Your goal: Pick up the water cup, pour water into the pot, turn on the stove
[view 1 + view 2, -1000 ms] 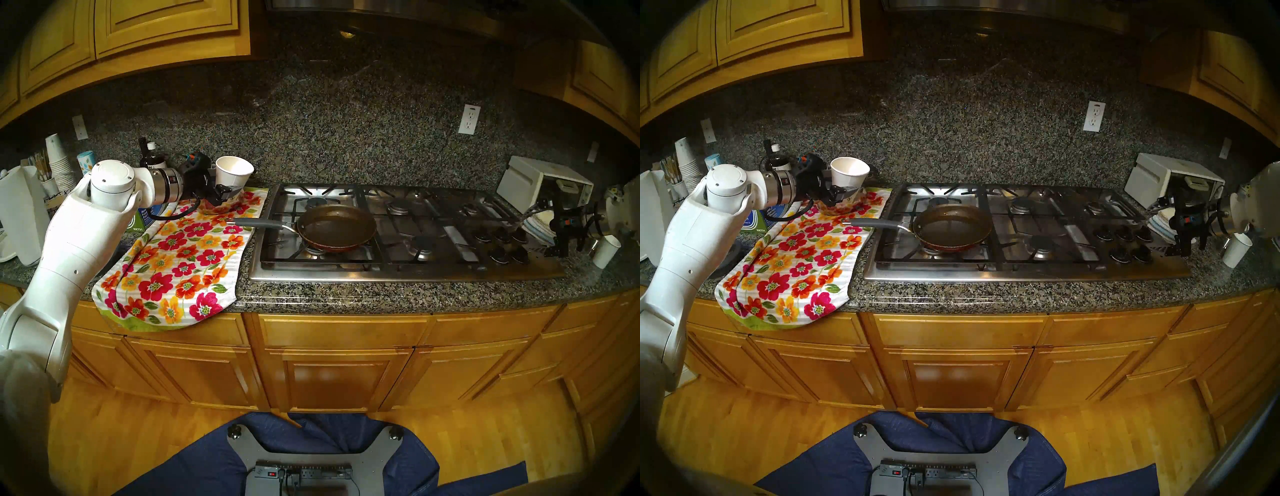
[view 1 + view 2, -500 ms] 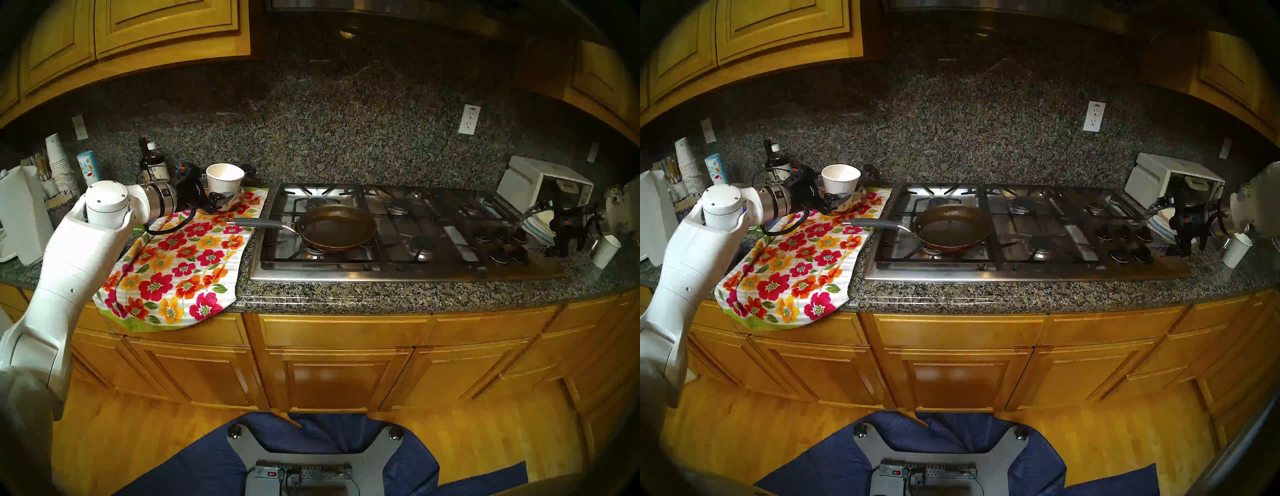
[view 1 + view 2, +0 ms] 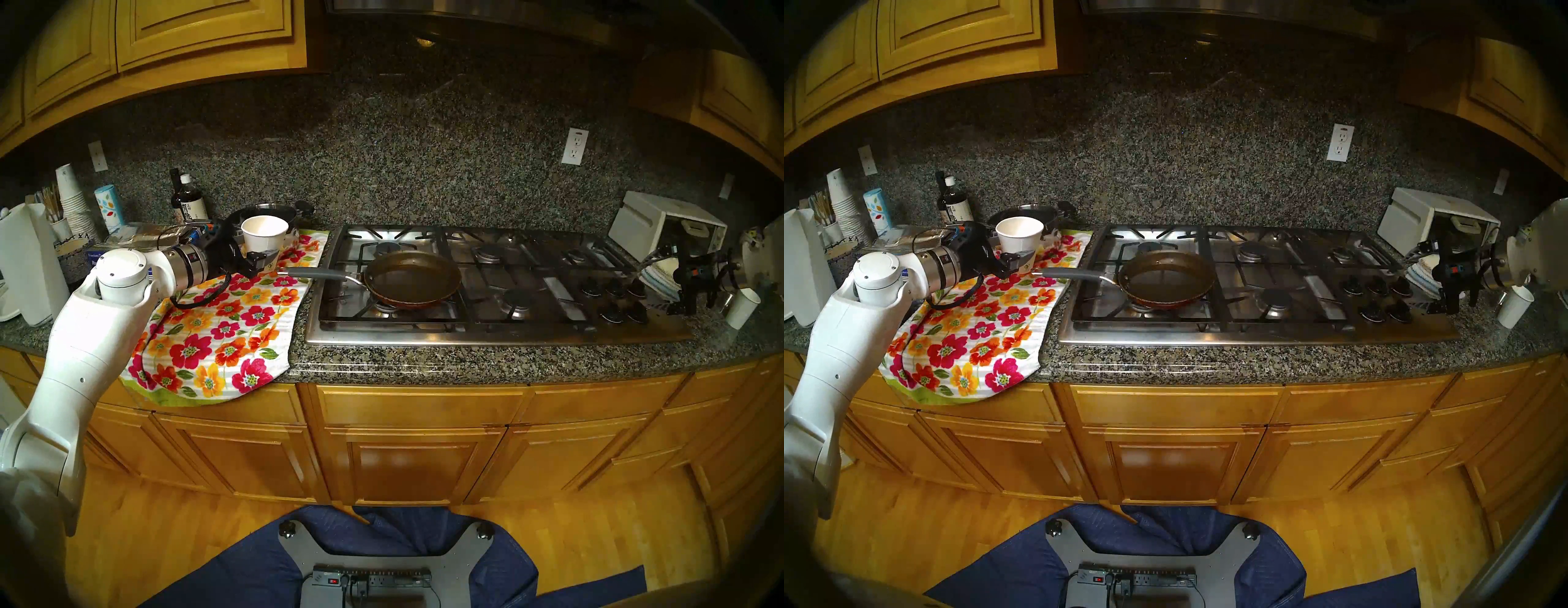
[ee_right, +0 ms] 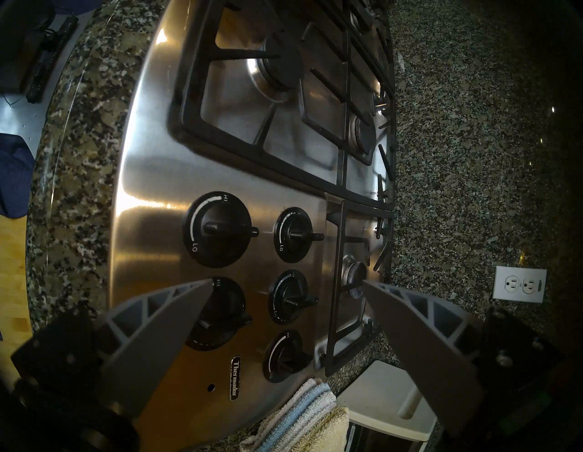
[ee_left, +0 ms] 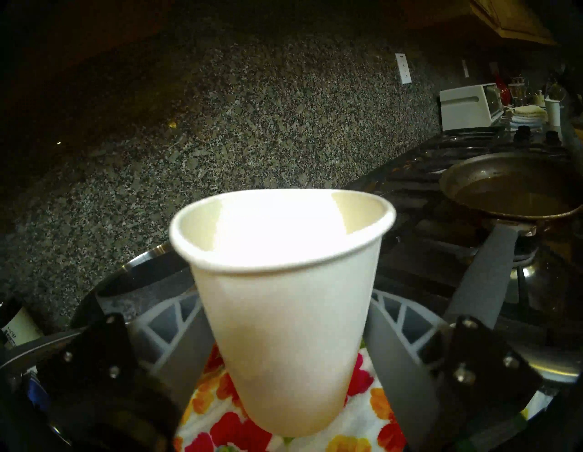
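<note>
- While the left pincer (image 3: 264, 260) grips the white tapered paper water cup (image 3: 265, 235) near its base in the head view, hiding the bottom, the cup stands upright over the flowered cloth (image 3: 220, 322) on the granite worktop (image 3: 488, 361).
- Left wrist view: grey fingers (image 5: 186, 341) clamp the cup; the dark shallow frying pan (image 5: 511, 195) is cut off right.
- Right wrist view: the right pincer (image 4: 285, 285) gapes empty above black knobs (image 4: 219, 233) on the steel stove (image 4: 151, 195).
</note>
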